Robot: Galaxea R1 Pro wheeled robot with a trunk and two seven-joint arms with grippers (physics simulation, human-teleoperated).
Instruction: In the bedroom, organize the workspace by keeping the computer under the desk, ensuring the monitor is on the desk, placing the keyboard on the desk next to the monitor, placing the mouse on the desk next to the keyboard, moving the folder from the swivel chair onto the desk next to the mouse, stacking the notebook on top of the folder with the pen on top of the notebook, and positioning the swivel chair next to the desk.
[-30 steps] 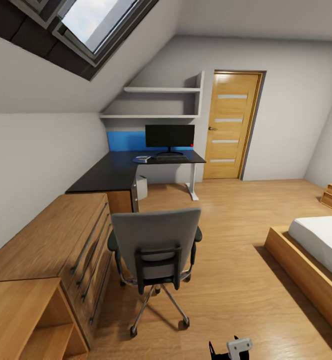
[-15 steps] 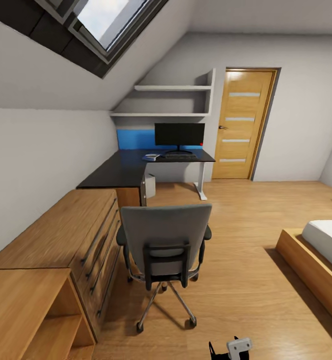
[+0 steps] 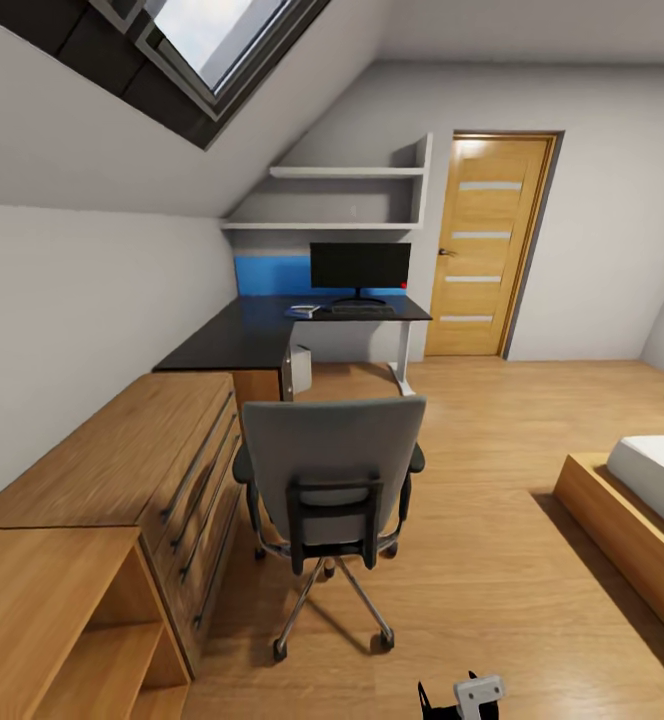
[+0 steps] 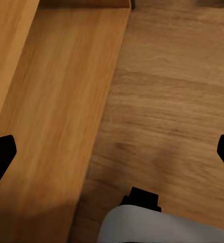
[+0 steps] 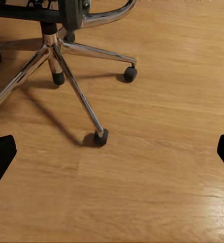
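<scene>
The grey swivel chair stands mid-floor with its back to me, and the backrest hides its seat. Its chrome base is near my right gripper, which is open above the bare floor. At the far wall the black desk carries the monitor and the keyboard. A small flat pale-blue thing lies left of the keyboard, too small to name. The white computer sits under the desk. The mouse, folder, notebook and pen are not to be made out. My left gripper is open over the floor.
A long wooden drawer chest and an open shelf unit line the left wall, close to the chair. At the right stands a bed. A door is right of the desk. Open floor lies between chair and bed.
The whole picture has shifted to the right and the chair looks slightly nearer, so the camera moved. No object or gripper has visibly changed.
</scene>
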